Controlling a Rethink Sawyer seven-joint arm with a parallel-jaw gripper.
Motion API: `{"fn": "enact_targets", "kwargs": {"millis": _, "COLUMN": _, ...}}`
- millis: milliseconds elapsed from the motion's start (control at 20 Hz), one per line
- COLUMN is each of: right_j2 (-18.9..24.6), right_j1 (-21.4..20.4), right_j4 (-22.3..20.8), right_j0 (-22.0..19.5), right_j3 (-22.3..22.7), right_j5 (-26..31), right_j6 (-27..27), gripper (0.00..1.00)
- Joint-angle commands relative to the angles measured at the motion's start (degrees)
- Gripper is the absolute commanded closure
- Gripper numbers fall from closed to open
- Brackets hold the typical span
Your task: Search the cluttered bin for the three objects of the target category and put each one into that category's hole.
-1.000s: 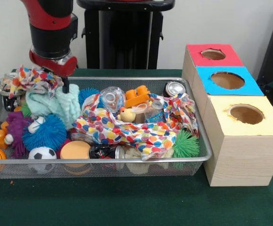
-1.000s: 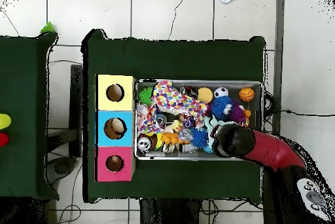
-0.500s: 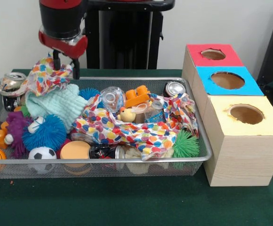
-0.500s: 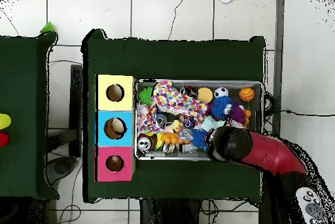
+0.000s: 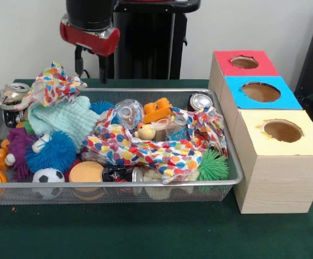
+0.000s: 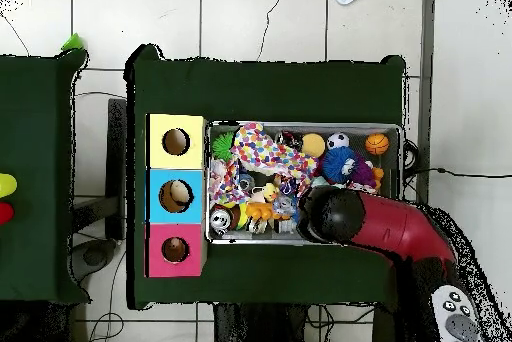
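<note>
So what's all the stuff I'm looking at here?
bin: one, wire mesh, on the green table
boxes: three, red, blue, yellow, each with a hole, beside the bin
spotted cloths: two, one mid-bin, one at the back corner
mint towel: one, under that corner cloth
blue spiky balls: two
green spiky ball: one
soccer ball: one, front
duck: one, yellow, middle
cans: several, silver
tool: one, black, open, empty, above the bin's back edge
</note>
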Motion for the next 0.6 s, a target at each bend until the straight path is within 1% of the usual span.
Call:
{"fn": "enact_targets", "kwargs": {"millis": 50, "right_j2": 0.72, "right_j1": 0.27, "right_j4": 3.27, "right_j0": 2.75, "right_j3": 1.69, "right_j5": 4.75, "right_j6": 8.17, "gripper": 0.00}}
{"fn": "enact_targets", "kwargs": {"millis": 150, "right_j2": 0.50, "right_j1": 0.46, "right_j4": 4.24, "right_j0": 3.65, "right_j3": 1.77, "right_j5": 4.47, "right_j6": 9.34, "gripper": 0.00}}
{"fn": "enact_targets", "kwargs": {"millis": 350, "right_j2": 0.51, "right_j1": 2.51, "right_j4": 6.03, "right_j0": 5.09, "right_j3": 1.98, "right_j5": 0.69, "right_j6": 11.61, "gripper": 0.00}}
{"fn": "enact_targets", "kwargs": {"millis": 600, "right_j2": 0.98, "right_j1": 4.97, "right_j4": 7.48, "right_j0": 5.14, "right_j3": 3.66, "right_j5": -6.34, "right_j6": 11.88, "gripper": 0.00}}
